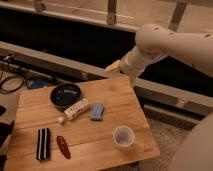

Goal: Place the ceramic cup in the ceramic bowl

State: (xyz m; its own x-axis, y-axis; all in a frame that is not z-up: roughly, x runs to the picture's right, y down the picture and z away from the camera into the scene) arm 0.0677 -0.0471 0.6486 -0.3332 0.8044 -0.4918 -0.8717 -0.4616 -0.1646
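The ceramic cup (123,136), small, pale and round, stands upright on the wooden table (120,97) near its front right corner. The ceramic bowl (65,95), shallow and black with a dark bluish inside, sits at the back left of the table. Something pale lies inside it. My gripper (114,67) hangs at the end of the white arm (165,45), above the table's far edge. It is well behind the cup and to the right of the bowl, and it holds nothing that I can see.
A white bottle-like object (76,108) lies just in front of the bowl, with a blue block (97,111) to its right. A black-and-white striped object (43,143) and a red object (63,146) lie at the front left. Cables (10,82) lie left of the table.
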